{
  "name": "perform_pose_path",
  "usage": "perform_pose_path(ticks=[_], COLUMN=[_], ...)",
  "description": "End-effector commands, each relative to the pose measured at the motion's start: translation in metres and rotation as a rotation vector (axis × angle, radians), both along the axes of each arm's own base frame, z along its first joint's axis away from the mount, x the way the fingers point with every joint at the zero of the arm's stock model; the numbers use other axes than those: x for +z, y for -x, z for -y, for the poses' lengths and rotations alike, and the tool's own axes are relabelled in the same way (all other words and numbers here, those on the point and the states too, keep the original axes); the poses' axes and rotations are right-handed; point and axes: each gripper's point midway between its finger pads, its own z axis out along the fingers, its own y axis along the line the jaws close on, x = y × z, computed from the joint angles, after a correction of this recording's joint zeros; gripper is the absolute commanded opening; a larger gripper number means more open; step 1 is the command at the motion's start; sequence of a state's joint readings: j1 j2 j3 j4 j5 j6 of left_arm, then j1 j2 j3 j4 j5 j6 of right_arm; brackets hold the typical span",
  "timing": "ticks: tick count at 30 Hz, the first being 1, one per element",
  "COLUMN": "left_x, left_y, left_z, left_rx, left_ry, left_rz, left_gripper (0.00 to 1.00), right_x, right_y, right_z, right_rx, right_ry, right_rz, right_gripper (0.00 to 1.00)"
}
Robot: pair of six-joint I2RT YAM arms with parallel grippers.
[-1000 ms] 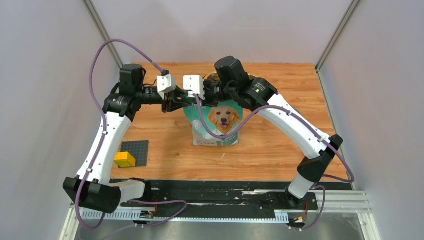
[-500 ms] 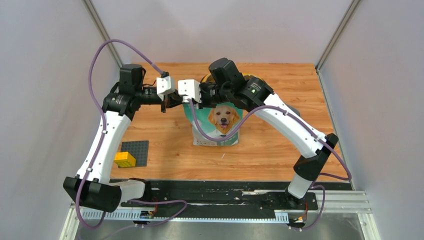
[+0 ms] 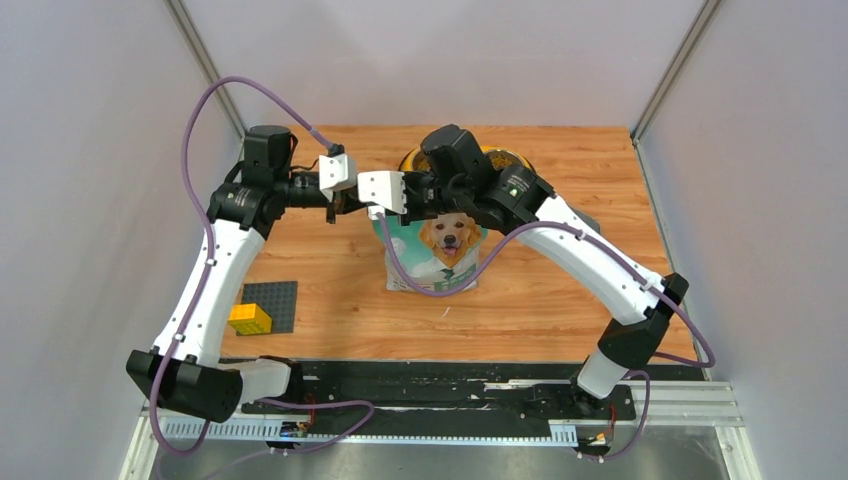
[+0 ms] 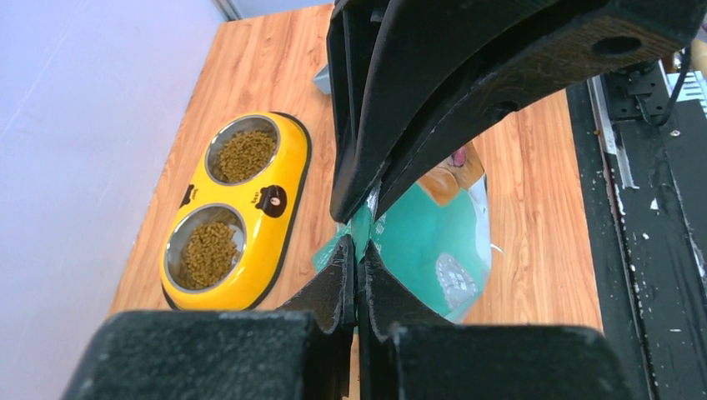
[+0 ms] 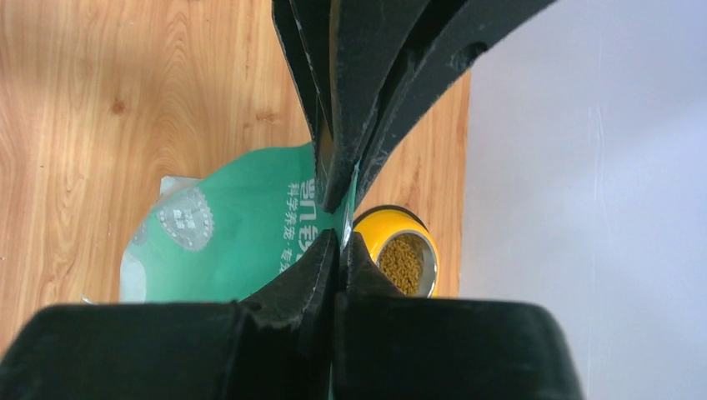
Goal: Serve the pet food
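The teal-green pouch [image 3: 440, 255] with the golden retriever stands upright mid-table. My left gripper [image 3: 366, 208] and right gripper [image 3: 396, 214] meet at its top edge, tip to tip. In the left wrist view my left gripper [image 4: 360, 250] is shut on the pouch's [image 4: 433, 242] thin top edge. In the right wrist view my right gripper [image 5: 340, 242] is shut on the same edge of the pouch [image 5: 242, 225]. Brown pet food [image 4: 243, 154] fills both steel bowls of the yellow feeder [image 4: 283, 167], which stands behind the pouch. One filled bowl [image 5: 402, 262] also shows in the right wrist view.
The yellow feeder [image 3: 508, 157] is mostly hidden behind the right arm at the back. A yellow brick [image 3: 250, 318] sits on a dark grey baseplate [image 3: 278, 298] at the near left. A small grey object [image 4: 321, 79] lies to the right of the feeder. Grey walls close in both sides.
Both grippers stay pinched on the pouch's top edge. The right wrist has dipped a little toward the near side, and the pouch's top has shifted slightly to the right.
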State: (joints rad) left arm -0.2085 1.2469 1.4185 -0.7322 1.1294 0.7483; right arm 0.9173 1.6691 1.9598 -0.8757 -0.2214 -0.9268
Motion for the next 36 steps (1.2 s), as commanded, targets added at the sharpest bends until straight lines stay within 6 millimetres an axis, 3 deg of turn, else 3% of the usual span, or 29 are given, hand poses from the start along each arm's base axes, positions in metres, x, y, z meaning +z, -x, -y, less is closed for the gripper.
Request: perform_pose_path(ticks=[1, 7, 14, 22, 23, 25, 26, 29, 32, 36], left_x=[0.008, 0.01, 0.012, 0.017, 0.019, 0.022, 0.022, 0.025, 0.02, 0.01], left_y=[-0.008, -0.007, -0.006, -0.002, -0.001, -0.001, 0.0, 0.004, 0.006, 0.005], left_z=[-0.015, -0.018, -0.019, -0.015, -0.013, -0.011, -0.011, -0.011, -0.012, -0.013], left_rx=[0.09, 0.105, 0.105, 0.08, 0.07, 0.065, 0.065, 0.06, 0.068, 0.071], left_ry=[-0.037, -0.046, -0.047, -0.02, -0.008, 0.01, 0.014, 0.024, 0.014, 0.001], left_rz=[0.035, 0.045, 0.048, 0.037, 0.03, 0.018, 0.012, 0.018, 0.022, 0.003], left_gripper=[0.0, 0.0, 0.0, 0.0, 0.0, 0.16, 0.31, 0.55, 0.61, 0.63], right_x=[0.021, 0.034, 0.037, 0.049, 0.054, 0.062, 0.07, 0.082, 0.085, 0.088], right_y=[-0.024, -0.022, -0.016, 0.0, 0.004, 0.011, 0.012, 0.013, 0.028, 0.053], right_z=[0.092, 0.125, 0.163, 0.191, 0.189, 0.181, 0.175, 0.155, 0.122, 0.081], right_rx=[-0.288, -0.373, -0.484, -0.538, -0.521, -0.468, -0.45, -0.393, -0.239, -0.008], right_ry=[0.128, 0.118, 0.139, 0.092, 0.069, 0.013, -0.032, -0.147, -0.229, -0.302], right_rz=[0.108, 0.132, 0.116, 0.115, 0.113, 0.107, 0.115, 0.105, 0.037, -0.063], right_gripper=[0.0, 0.0, 0.0, 0.0, 0.0, 0.03, 0.1, 0.51, 0.72, 0.78])
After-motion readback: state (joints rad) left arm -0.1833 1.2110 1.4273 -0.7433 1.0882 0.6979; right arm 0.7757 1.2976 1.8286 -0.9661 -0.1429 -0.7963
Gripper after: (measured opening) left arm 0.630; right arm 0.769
